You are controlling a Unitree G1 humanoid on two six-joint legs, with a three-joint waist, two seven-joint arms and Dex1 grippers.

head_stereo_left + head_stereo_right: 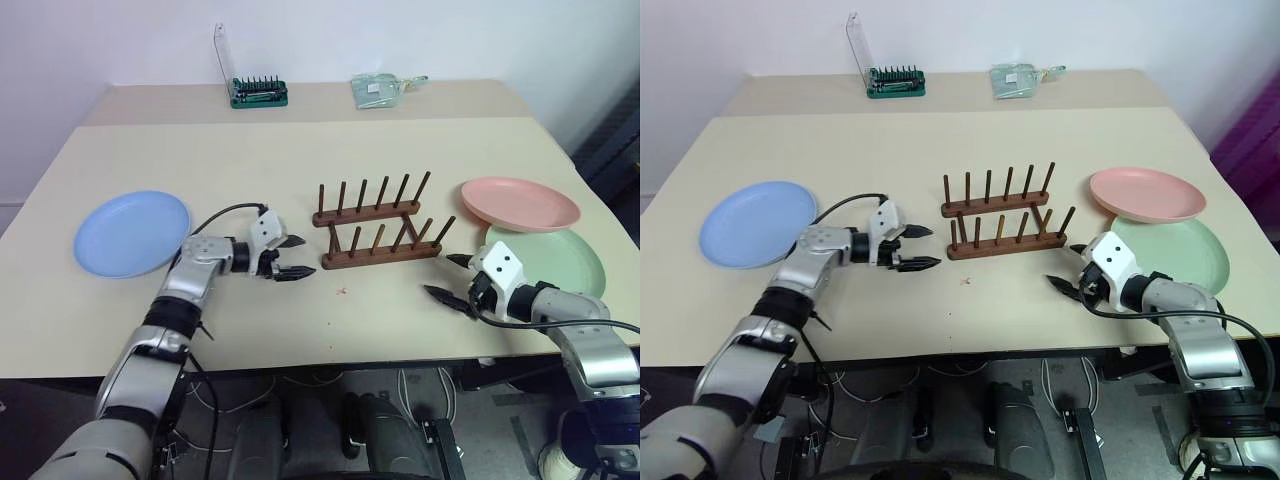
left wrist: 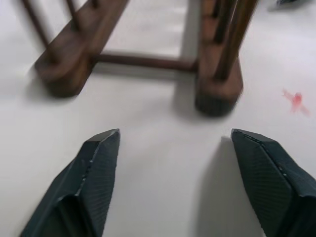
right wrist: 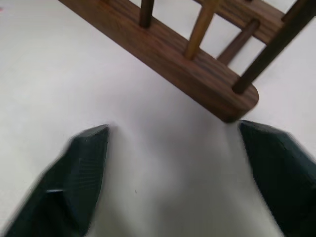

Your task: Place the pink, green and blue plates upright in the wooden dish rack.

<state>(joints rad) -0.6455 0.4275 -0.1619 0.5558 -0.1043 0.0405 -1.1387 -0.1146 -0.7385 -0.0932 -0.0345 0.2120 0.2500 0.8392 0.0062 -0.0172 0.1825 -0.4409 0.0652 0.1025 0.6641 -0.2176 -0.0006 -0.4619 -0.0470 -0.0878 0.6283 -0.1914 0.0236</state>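
We see one dark brown wooden rack (image 1: pixel 378 228) with two peg rows mid-table (image 1: pixel 300 330), three plates, blue (image 1: pixel 131 233), pink (image 1: pixel 520 203), green (image 1: pixel 560 262), lying flat, both grippers' (image 1: pixel 287 257) (image 1: pixel 449 278) fingers spread, empty.

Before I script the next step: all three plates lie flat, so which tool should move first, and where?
Probably both tools: bring the left one to the rack's left end and the right one to its right end, while the pink plate rests on the green plate's far edge. Both tools look open and empty beside the vacant wooden dish rack.
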